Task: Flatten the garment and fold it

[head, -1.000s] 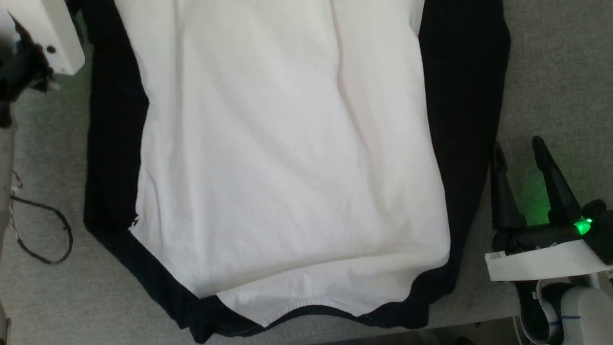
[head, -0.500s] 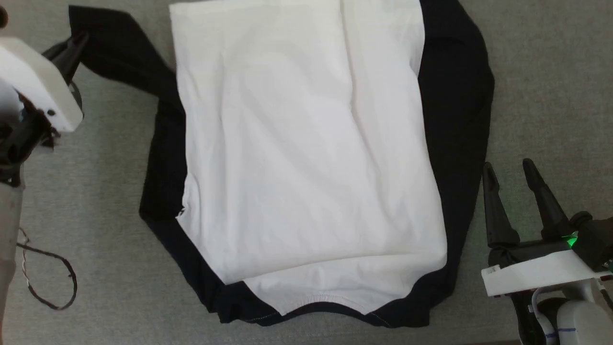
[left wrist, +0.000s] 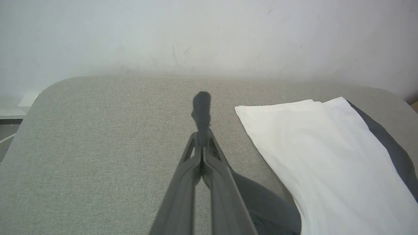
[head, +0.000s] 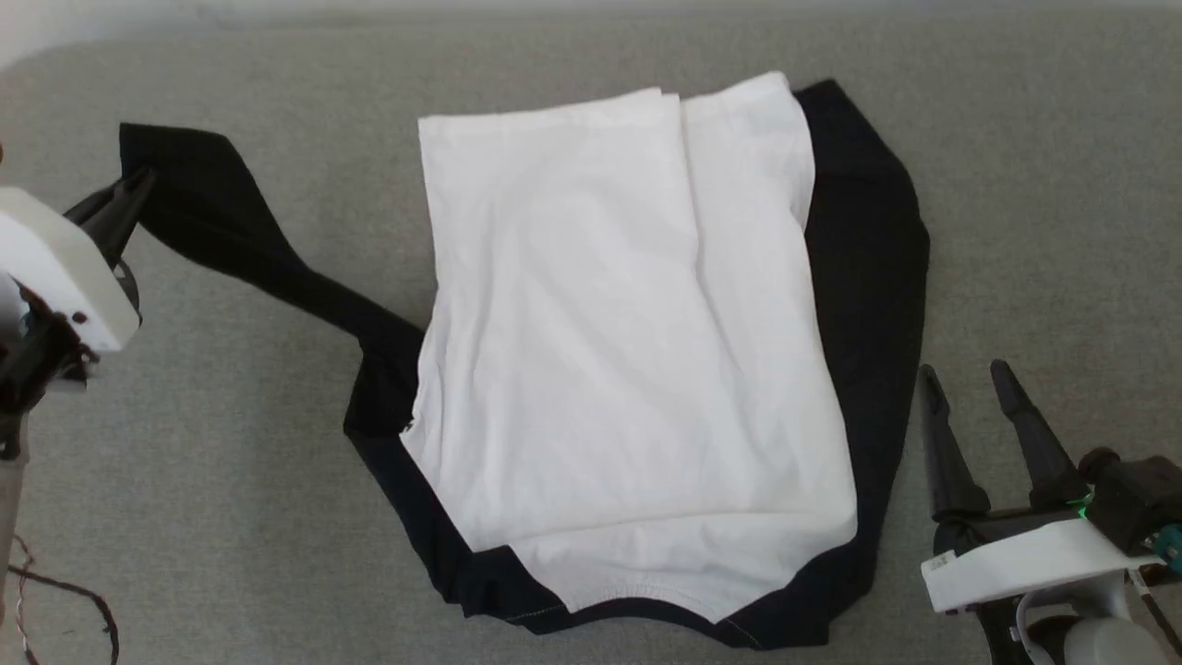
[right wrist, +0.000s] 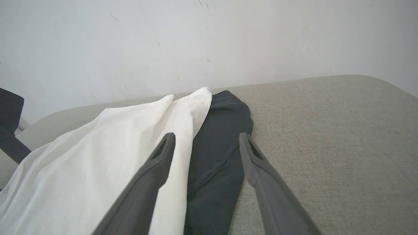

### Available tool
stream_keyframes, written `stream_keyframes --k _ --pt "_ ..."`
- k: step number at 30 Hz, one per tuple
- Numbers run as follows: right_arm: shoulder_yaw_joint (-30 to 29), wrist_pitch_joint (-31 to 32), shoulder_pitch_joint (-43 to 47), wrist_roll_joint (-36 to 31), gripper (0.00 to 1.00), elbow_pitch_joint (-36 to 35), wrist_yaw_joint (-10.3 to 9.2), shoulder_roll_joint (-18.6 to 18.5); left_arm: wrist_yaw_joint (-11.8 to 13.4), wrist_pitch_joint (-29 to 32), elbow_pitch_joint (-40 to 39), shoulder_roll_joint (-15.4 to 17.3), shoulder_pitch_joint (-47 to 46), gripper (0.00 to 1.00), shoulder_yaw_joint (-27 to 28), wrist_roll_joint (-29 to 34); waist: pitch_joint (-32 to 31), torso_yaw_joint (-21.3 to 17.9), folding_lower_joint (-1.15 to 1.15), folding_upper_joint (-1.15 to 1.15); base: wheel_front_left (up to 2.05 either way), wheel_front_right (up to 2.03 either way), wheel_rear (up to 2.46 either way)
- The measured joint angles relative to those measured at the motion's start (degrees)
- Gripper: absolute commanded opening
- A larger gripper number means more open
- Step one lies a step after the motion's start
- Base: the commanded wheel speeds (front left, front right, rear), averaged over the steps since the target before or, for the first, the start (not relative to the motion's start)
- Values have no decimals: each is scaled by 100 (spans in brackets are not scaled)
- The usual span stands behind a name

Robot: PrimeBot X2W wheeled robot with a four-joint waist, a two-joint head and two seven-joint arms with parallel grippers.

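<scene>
Grey fabric surface (head: 185,517): left pincer (head: 129,189), clenched on the black sleeve (head: 240,240), has drawn it toward itself, off the garment (head: 600,323); right pincer (head: 965,369) released, idle; we judge flattening underway.

The shirt (head: 628,369): plain white body, no print; sleeves (head: 868,277) solid black. Table surface (head: 231,480): mid-grey, fine heathered weave. Wall (left wrist: 196,32): off-white, faint dark scuffs. The right gripper (head: 965,369): black fingers, white casing, small green light (head: 1076,505). The left gripper (head: 134,185): likewise black and white.
</scene>
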Motion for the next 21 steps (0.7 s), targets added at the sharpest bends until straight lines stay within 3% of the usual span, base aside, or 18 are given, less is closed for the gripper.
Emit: stream_keyframes --k 9,21 --pt "-23 48 253 79 100 85 0 0 8 51 -749 221 621 0 100 -175 -632 156 0 0 0 0 0" --pt "-66 58 447 131 100 89 0 -1 59 316 -2458 323 992 0 -93 -207 -1115 401 1 0 0 0 0"
